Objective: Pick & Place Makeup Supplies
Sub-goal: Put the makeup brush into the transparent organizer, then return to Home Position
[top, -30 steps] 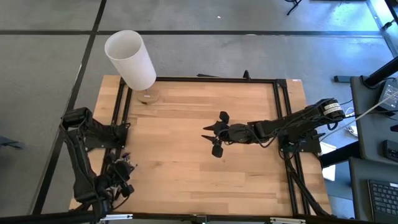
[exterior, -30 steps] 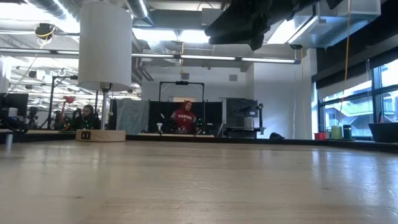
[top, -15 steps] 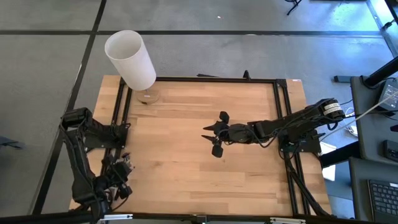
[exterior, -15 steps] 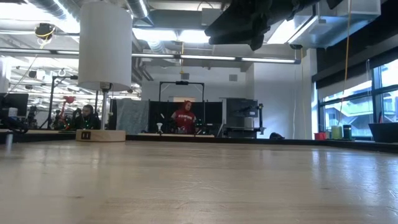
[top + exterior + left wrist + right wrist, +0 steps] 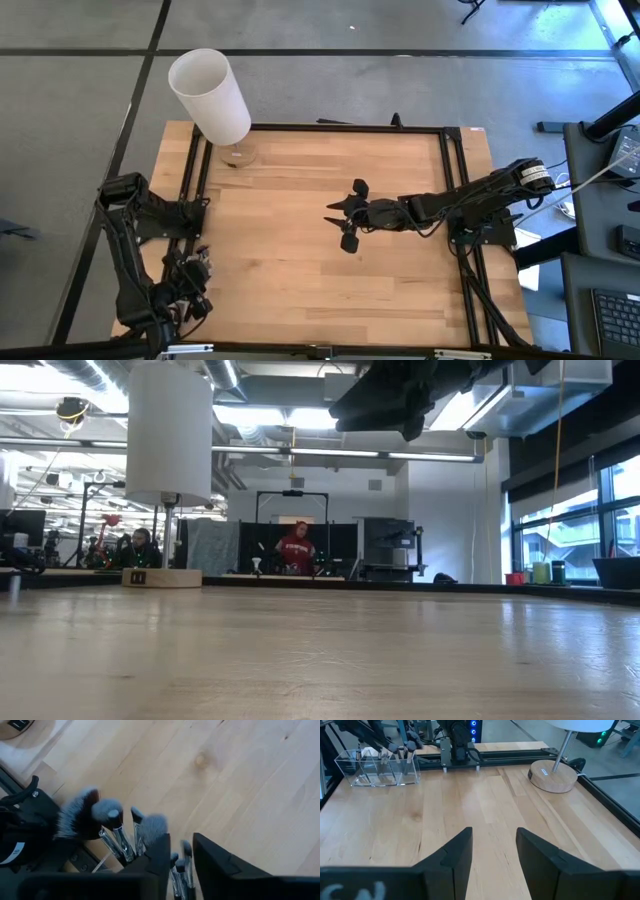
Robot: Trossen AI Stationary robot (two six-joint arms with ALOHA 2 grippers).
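The makeup brushes point(image 5: 117, 827) stand bristles-up in a clear, boxy acrylic organiser point(image 5: 382, 770) at the table's point(image 5: 320, 230) near left edge: dark handles, shiny metal ferrules, soft grey and brownish tips, one head fat and fluffy with a pale fringe. The left gripper point(image 5: 180, 857) hangs right over them, its two blunt black fingers a narrow gap apart, with a couple of slim brush tips showing in that gap; whether they pinch anything I cannot tell. From above, that corner is only a dark tangle of arm and left gripper point(image 5: 190, 285).

The right gripper point(image 5: 345, 222) hovers over the middle of the pale, plank-grained wooden tabletop, fingers partly open with nothing between them. Its own wrist camera is the one that shows the organiser as see-through, with compartments.

A tall white cylinder lampshade point(image 5: 210, 95) on a thin metal stem rises from a round wooden base point(image 5: 552, 775) at the far left corner. The table-level view adds a person point(image 5: 296, 550) seated in the room behind.
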